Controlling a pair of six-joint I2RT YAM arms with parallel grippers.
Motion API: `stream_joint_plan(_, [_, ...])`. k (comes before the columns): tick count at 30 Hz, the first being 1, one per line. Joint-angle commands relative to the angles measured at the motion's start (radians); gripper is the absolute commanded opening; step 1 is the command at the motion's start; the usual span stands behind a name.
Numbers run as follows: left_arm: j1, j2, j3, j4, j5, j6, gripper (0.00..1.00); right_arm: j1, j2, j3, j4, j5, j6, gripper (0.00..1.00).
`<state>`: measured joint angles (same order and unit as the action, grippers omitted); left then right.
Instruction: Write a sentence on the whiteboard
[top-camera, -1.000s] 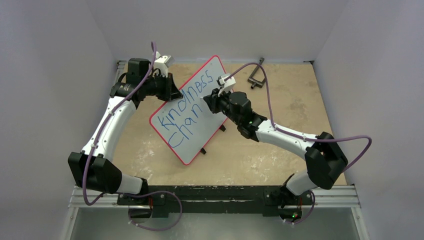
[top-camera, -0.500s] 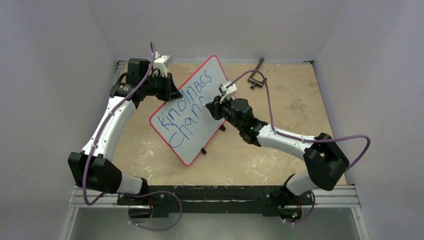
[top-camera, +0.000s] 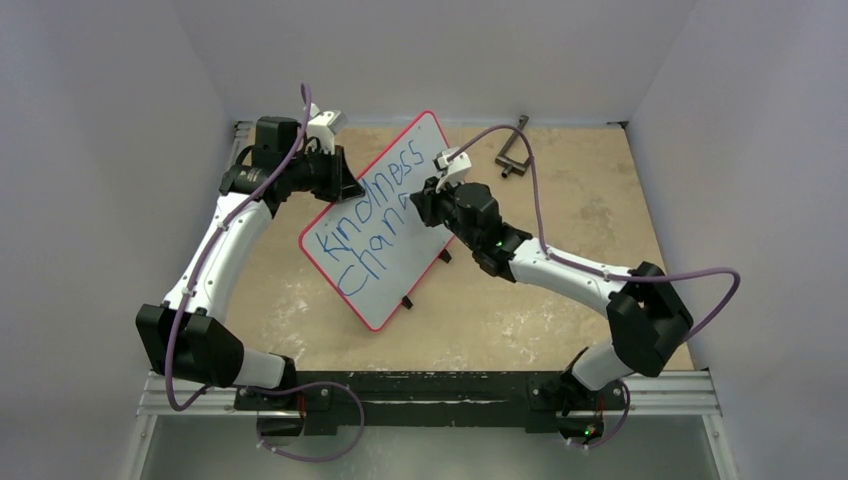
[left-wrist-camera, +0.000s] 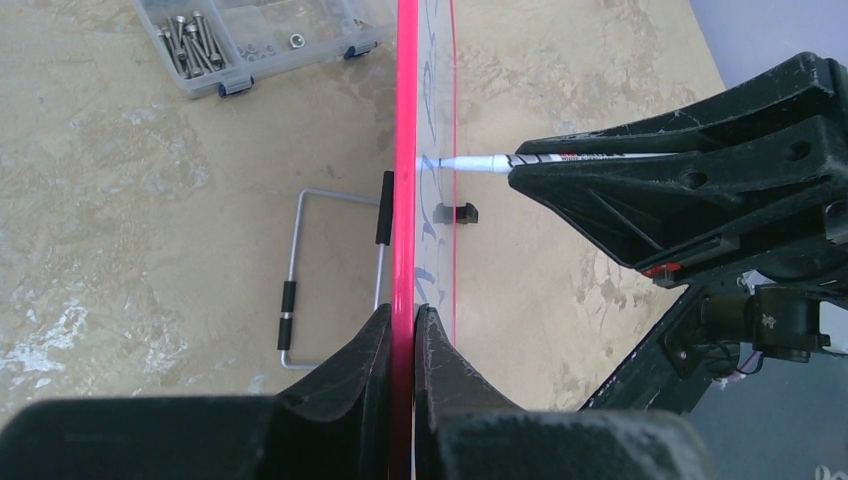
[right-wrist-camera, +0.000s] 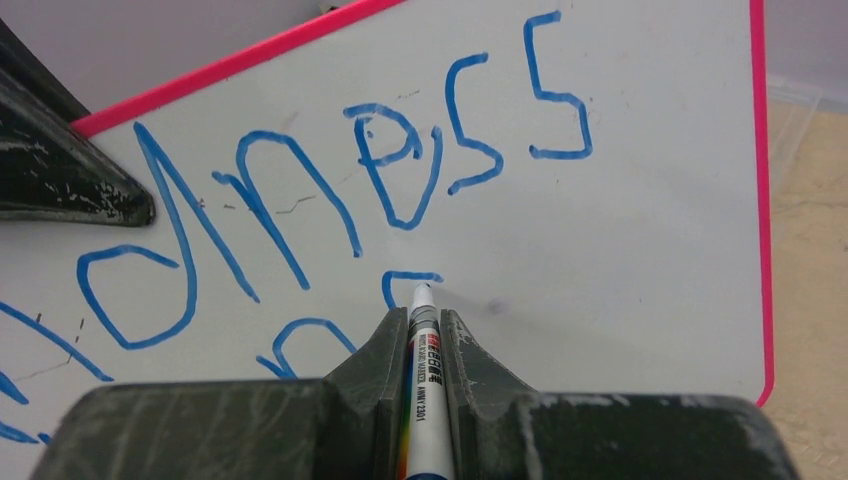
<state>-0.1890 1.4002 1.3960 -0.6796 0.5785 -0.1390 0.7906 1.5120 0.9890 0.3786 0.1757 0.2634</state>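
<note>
The whiteboard (top-camera: 400, 262), white with a red rim, stands tilted on the table. Blue marker writing (top-camera: 372, 225) on it reads "Kindness" with "Chan" below and a started letter after it. My left gripper (top-camera: 345, 182) is shut on the board's upper left rim (left-wrist-camera: 404, 200), holding it edge-on in the left wrist view. My right gripper (top-camera: 418, 200) is shut on a white marker (right-wrist-camera: 422, 380). The marker's tip (right-wrist-camera: 421, 291) rests on the board at the started stroke (right-wrist-camera: 400, 282). The marker also shows in the left wrist view (left-wrist-camera: 480, 163), touching the board.
A clear compartment box of screws (left-wrist-camera: 262, 35) lies on the table behind the board. A wire stand (left-wrist-camera: 300, 280) lies behind the board. A dark metal clamp (top-camera: 512, 152) lies at the back right. Small black clips (top-camera: 406, 302) sit at the board's lower edge.
My right gripper moved down-right along the board with the marker and then back up-left, adding a short blue stroke after "Chan". The left arm and board held still.
</note>
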Motion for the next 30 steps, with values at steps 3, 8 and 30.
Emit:
stream_joint_plan(3, [-0.010, -0.019, -0.003, -0.016, 0.018, 0.041, 0.00, 0.006, 0.031, 0.076, -0.016, 0.027, -0.023, 0.00])
stream_joint_plan(8, [-0.010, -0.020, -0.002, -0.017, 0.018, 0.041, 0.00, 0.006, 0.032, 0.065, -0.013, 0.015, -0.017, 0.00])
stream_joint_plan(30, [-0.010, -0.023, -0.002, -0.017, 0.015, 0.042, 0.00, 0.006, -0.013, -0.156, 0.014, -0.011, 0.010, 0.00])
